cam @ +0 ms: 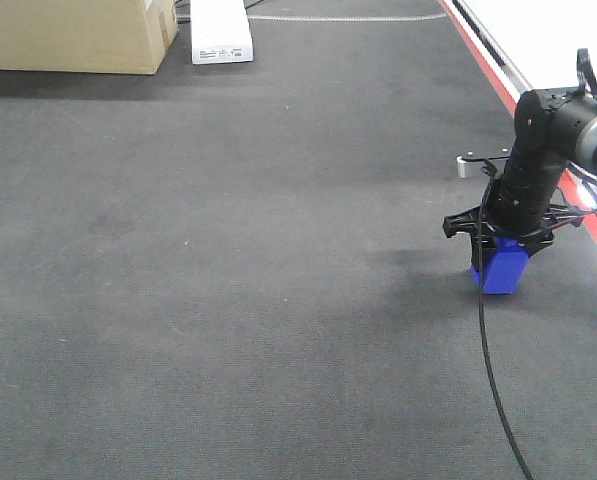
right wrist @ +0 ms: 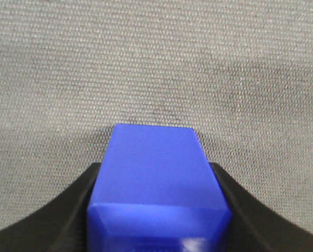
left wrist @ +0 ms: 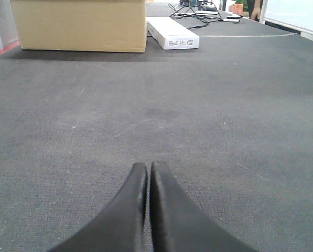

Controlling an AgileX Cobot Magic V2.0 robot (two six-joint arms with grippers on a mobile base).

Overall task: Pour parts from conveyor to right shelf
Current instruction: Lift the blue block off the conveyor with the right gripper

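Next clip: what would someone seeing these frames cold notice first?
The bright-blue cube clamped in the right gripper stands out most, low near the right edge of the dark-grey conveyor, close to its red stripe. Next comes the cardboard box with a white box beside it at the far end, upper left in the front view. The left gripper is shut on nothing, above bare felt.

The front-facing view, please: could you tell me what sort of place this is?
Likely a factory or lab handling line: a wide dark-grey conveyor with a red stripe along its edge, a cardboard box at its far end, and the right claw gripping a small blue part.
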